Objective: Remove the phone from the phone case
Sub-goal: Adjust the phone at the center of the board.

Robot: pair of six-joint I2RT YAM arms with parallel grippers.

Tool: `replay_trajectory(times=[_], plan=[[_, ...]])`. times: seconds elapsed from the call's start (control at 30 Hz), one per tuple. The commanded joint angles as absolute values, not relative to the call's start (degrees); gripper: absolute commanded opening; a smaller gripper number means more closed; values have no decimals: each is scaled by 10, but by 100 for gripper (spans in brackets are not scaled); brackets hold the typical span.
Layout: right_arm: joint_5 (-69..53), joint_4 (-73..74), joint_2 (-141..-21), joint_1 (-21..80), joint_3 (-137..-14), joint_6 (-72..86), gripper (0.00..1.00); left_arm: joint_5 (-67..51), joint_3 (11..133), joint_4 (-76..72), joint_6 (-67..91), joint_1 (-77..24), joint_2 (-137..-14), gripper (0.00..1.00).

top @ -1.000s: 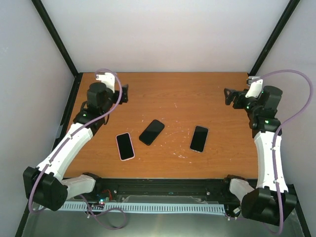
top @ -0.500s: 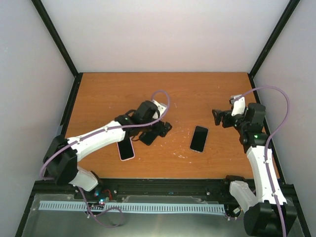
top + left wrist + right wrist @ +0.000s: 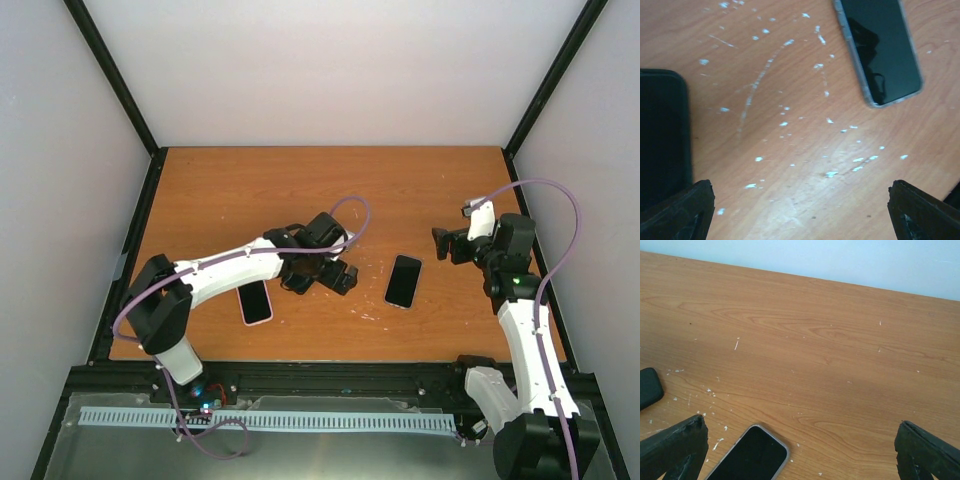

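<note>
Three phones lie on the wooden table (image 3: 400, 190). One has a pink case (image 3: 255, 302), one is black (image 3: 297, 281), and one has a clear grey case (image 3: 404, 280). My left gripper (image 3: 338, 272) is open and low over the table, just right of the black phone. In the left wrist view (image 3: 800, 215) the black phone (image 3: 662, 135) lies by the left finger (image 3: 680, 212) and the grey-cased phone (image 3: 880, 50) lies ahead at the right. My right gripper (image 3: 447, 245) is open and empty, above and right of the grey-cased phone (image 3: 750, 455).
Black frame posts and white walls enclose the table on the left, back and right. The black phone's corner (image 3: 649, 387) shows at the left of the right wrist view. The table surface has white scratches (image 3: 765, 75) between the phones.
My left arm has swung from the back left corner to the table's middle and on past the black phone to the right. My right gripper has come in and shifted slightly.
</note>
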State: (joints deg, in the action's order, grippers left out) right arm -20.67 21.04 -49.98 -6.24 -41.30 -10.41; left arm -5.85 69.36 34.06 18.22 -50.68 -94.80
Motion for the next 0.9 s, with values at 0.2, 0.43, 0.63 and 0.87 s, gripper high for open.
replay_trajectory(times=[0.2,0.43,0.63,0.87], plan=[[-34,168,-501,-57,-406,-103,100,-102,795,281,266,-572,-1053,99],[-2,177,-523,-71,-420,-84,100,-17,960,364,278,-604,-1194,99],[-11,175,-515,-73,-417,-85,100,24,1033,392,293,-616,-1262,99],[-14,176,-512,-74,-417,-86,100,-19,1103,422,270,-629,-1330,99]])
